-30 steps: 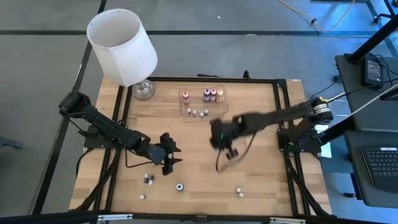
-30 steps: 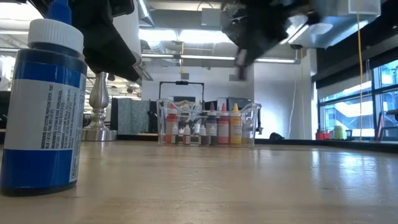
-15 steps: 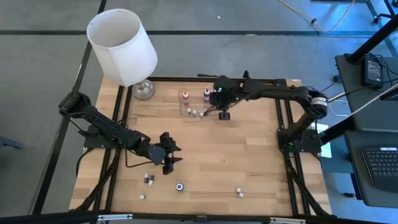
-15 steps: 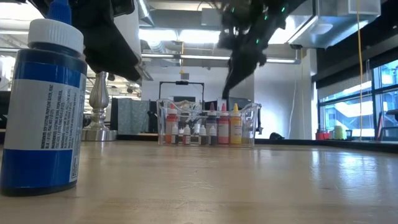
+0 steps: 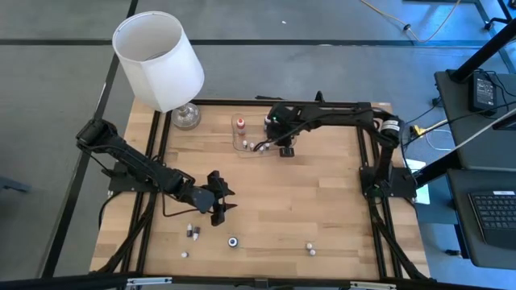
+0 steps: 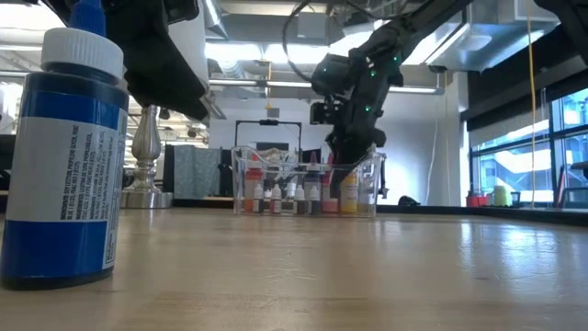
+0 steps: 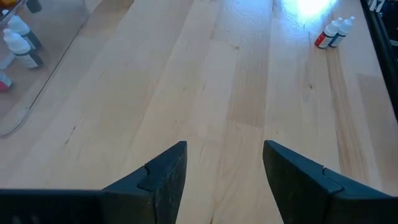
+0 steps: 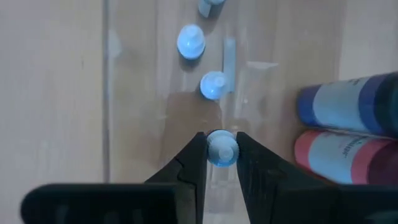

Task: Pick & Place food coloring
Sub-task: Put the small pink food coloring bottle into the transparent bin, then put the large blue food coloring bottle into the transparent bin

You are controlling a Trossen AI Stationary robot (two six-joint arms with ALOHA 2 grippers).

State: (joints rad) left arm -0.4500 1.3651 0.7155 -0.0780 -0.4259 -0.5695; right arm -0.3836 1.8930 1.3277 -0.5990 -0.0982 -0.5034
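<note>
A tall lamp with a white shade (image 5: 158,58) stands at the far left corner of the wooden table (image 5: 322,201). The left gripper (image 5: 222,206) hangs low over the near left part of the table, its two dark fingers (image 7: 163,177) spread apart with nothing between them. A few tiny food coloring bottles (image 5: 193,233) sit loose on the wood near the front edge. Farther right, at the back, is a shallow clear plastic tray (image 5: 239,141) with more little bottles in it. The right gripper (image 8: 221,149) reaches down into this tray and pinches a tiny white-capped bottle (image 8: 222,147).
</note>
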